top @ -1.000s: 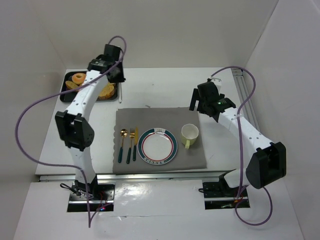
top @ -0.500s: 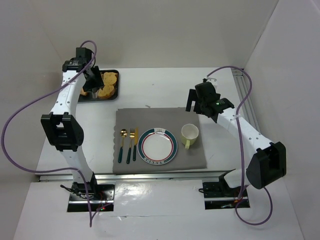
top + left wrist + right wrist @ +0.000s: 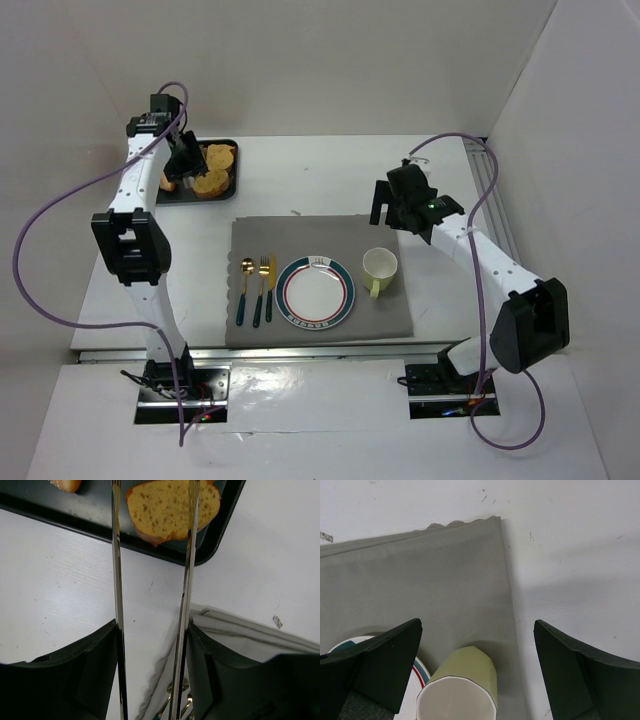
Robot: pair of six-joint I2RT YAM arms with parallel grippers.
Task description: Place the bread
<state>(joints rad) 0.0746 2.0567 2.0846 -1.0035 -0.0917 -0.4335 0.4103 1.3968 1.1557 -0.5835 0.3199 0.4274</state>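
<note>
A black tray point(image 3: 232, 178) at the far left holds tan bread pieces point(image 3: 220, 156), among them a flat toast-like slice point(image 3: 172, 510). An orange rounded bit point(image 3: 67, 484) shows at the top edge of the left wrist view; I cannot tell what it is. No dark brown croissant-like piece is in view. My left gripper point(image 3: 185, 160) point(image 3: 152, 622) hangs over the tray, part open, with silver tongs point(image 3: 116, 555) between its fingers. The tong arms stand apart and straddle the slice's left part, their tips out of frame. My right gripper point(image 3: 385, 205) point(image 3: 477, 625) is open and empty above the mat's right edge.
A grey mat point(image 3: 320, 235) carries a white plate with a red and green rim point(image 3: 316, 293), a yellow-green cup point(image 3: 379, 267) point(image 3: 462, 680) and gold cutlery with dark handles point(image 3: 258, 290). White walls enclose the table, and a rail runs along the right side point(image 3: 490, 190).
The left arm has swung left from the tray's right side to over the tray. The silver tongs were already in the left gripper. The right arm has barely moved.
</note>
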